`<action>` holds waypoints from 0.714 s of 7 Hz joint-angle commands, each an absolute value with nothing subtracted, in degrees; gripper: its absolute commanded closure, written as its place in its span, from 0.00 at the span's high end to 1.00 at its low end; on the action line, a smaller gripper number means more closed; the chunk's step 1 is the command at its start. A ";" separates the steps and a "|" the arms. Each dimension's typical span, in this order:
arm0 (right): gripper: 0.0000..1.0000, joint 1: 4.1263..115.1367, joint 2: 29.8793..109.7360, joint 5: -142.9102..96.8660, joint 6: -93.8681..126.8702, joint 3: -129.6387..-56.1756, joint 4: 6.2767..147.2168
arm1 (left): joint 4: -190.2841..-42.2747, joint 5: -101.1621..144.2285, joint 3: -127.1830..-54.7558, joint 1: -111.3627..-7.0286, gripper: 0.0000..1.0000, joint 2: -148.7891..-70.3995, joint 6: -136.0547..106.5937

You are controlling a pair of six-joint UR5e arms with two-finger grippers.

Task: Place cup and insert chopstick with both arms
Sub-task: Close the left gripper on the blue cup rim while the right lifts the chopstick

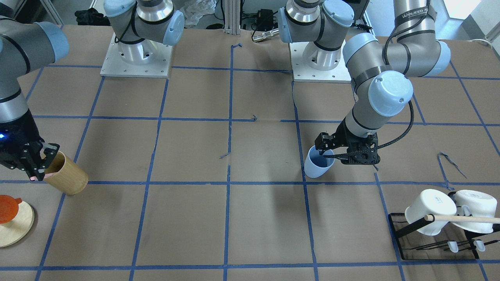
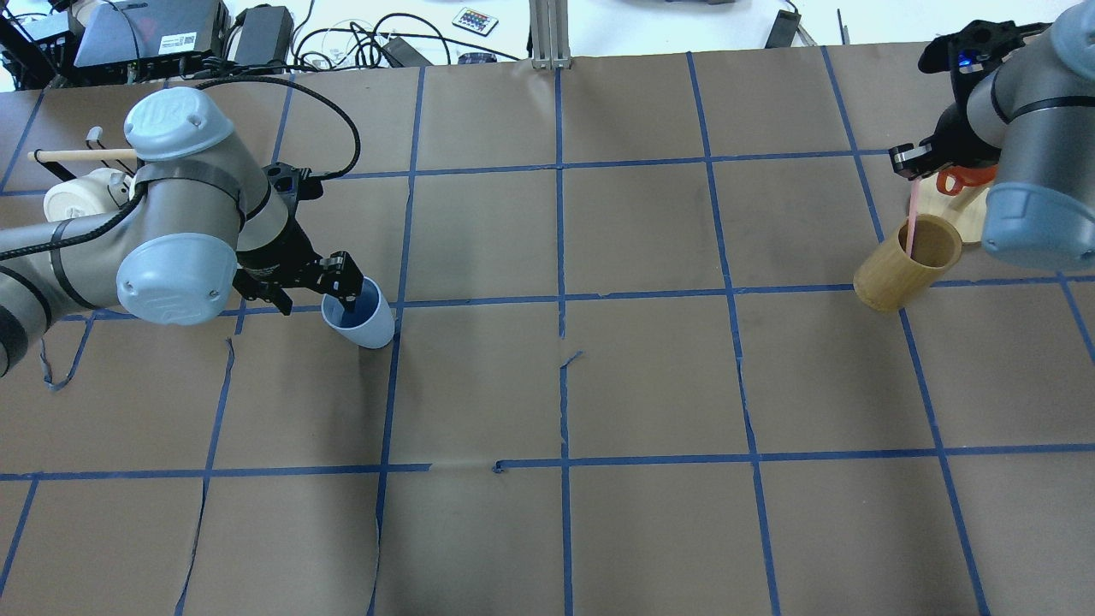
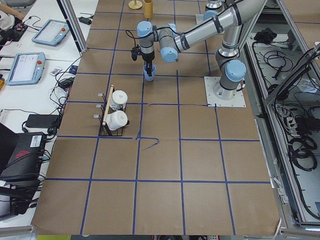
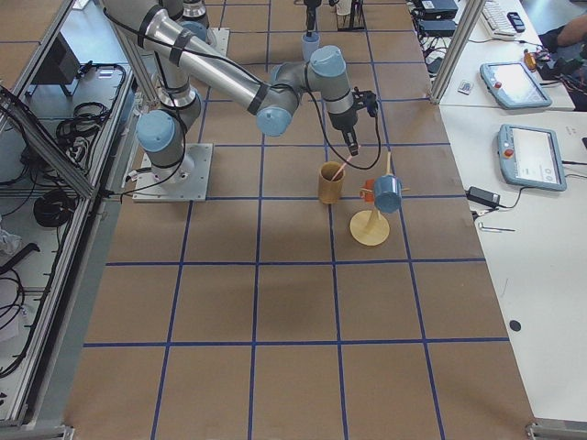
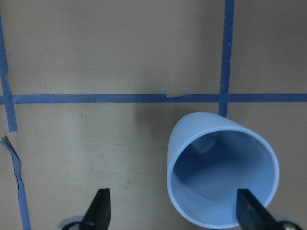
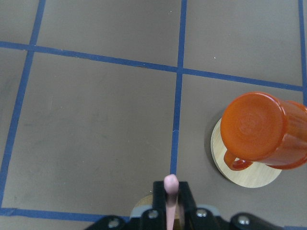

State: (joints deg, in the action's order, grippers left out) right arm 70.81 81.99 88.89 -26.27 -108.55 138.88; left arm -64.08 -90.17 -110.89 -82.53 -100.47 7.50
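Note:
The light blue cup (image 2: 361,314) stands on the brown table, left of the middle in the overhead view. My left gripper (image 2: 312,287) is open right over it. In the left wrist view one fingertip (image 5: 250,211) overlaps the near rim of the cup (image 5: 220,167) and the other fingertip (image 5: 100,207) is far off to its left. My right gripper (image 2: 914,167) is shut on a thin pink chopstick (image 2: 913,218). The chopstick's lower end dips into the mouth of the tan bamboo cylinder (image 2: 902,265). The right wrist view shows the chopstick (image 6: 170,191) pinched between the pads.
An upside-down orange mug (image 6: 261,127) sits on a round wooden stand (image 1: 15,226) beside the bamboo cylinder (image 1: 68,173). A black rack (image 1: 402,238) with two white mugs (image 1: 429,210) and a long beige rod (image 1: 465,219) stands near the left arm.

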 commanded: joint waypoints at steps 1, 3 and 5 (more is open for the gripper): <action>0.15 70.84 82.18 89.12 -26.28 -107.67 138.69 | -64.16 -90.09 -110.92 -82.53 0.08 -101.77 7.47; 0.14 70.84 82.70 89.21 -26.28 -107.31 138.52 | -63.81 -89.91 -110.31 -82.79 0.00 -102.39 6.60; 0.11 70.93 83.05 90.34 -26.19 -105.40 137.29 | -63.81 -85.29 -106.90 -85.24 0.00 -102.31 -1.86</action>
